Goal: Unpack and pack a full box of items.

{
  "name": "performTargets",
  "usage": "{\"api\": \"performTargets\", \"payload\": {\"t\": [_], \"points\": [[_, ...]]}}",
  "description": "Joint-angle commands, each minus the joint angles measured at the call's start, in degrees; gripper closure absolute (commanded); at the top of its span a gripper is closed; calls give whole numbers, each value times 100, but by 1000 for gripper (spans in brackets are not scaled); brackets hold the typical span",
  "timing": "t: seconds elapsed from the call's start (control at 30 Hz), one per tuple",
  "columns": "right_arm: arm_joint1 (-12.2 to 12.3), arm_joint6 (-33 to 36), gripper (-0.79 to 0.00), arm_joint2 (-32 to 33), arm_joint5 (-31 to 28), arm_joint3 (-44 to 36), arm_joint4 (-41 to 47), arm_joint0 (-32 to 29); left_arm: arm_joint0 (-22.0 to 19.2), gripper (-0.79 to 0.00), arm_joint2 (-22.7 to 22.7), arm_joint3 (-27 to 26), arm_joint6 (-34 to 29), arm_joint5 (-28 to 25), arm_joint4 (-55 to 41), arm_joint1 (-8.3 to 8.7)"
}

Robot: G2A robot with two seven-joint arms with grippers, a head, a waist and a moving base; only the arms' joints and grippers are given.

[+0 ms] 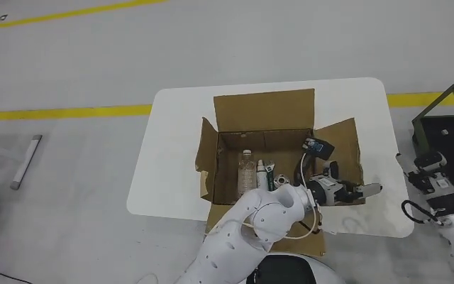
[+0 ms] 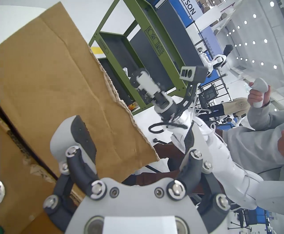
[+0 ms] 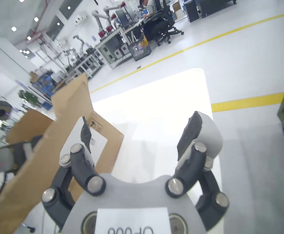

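L gripper (image 2: 133, 130) jaws apart, empty, box (image 1: 264, 110) side flap (image 2: 55, 77) just ahead of it; bottle (image 1: 247, 172) + other items inside box, behind the wrist. R gripper (image 3: 142, 124) also apart, empty, box off to its side. Imo: bring L back over opening, drop vertical onto bottle, clear of flap.

- We see a grey floor (image 1: 85, 57) with yellow lines (image 1: 71, 112), one across the frame's upper left.
- A green rack (image 1: 433, 131) stands at the right edge.
- Round ceiling lights (image 2: 255, 15) shine.
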Motion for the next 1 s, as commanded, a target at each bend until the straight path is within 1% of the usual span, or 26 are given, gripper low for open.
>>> {"api": "performTargets", "payload": {"t": [0.0, 0.03, 0.07, 0.1, 0.13, 0.17, 0.23, 0.3, 0.43, 0.47, 0.73, 0.77, 0.8, 0.87, 0.9, 0.93, 0.97], "points": [[0, 172, -613, 84, -21, -90, 337, 18, -2, -785, 37, 58, -36, -10, 97, -2], [0, 258, -533, 91, -50, -149, 453, 32, -5, -785, 54, 74, -58, -17, 154, -2], [0, 348, -385, 82, -94, -211, 554, 52, -22, -785, 62, 84, -47, 8, 297, 2], [-1, 437, -351, 61, -142, -256, 643, 77, -35, -785, 94, 64, -40, 46, 505, 7], [-2, 494, -289, 36, -162, -292, 694, 110, -31, -785, 131, 32, -56, 82, 661, 11], [-1, 571, -246, 0, -170, -323, 673, 142, -5, -785, 145, -7, -57, 110, 718, 12], [-3, 727, -219, -146, -182, -349, 637, 220, 47, -785, 144, -76, -74, 136, 759, 16], [-5, 882, -240, -288, -150, -327, 575, 303, 82, -785, 131, -128, -111, 159, 841, 25], [-20, 966, -249, -554, -116, -268, 407, 466, 169, -785, 62, -212, -196, 230, 898, 44], [-24, 999, -268, -624, -101, -225, 383, 503, 193, -785, 41, -227, -218, 248, 910, 50], [-55, 1142, -246, -1095, -97, -16, 211, 812, 314, -785, -75, -378, -345, 255, 978, 81], [-57, 1168, -234, -1145, -106, 7, 170, 840, 324, -785, -88, -392, -356, 253, 985, 84], [-61, 1165, -185, -1189, -101, 33, 150, 865, 333, -785, -104, -407, -366, 256, 993, 87], [-70, 1159, -132, -1264, -105, 74, 125, 899, 347, -785, -137, -443, -386, 245, 1027, 96], [-73, 1148, -22, -1285, -105, 87, 108, 911, 356, -785, -161, -460, -390, 248, 1048, 101], [-76, 1144, 0, -1303, -97, 94, 98, 917, 363, -785, -185, -482, -402, 249, 1076, 107], [-79, 1134, 0, -1317, -93, 100, 88, 919, 362, -785, -219, -515, -406, 249, 1134, 116]]}}
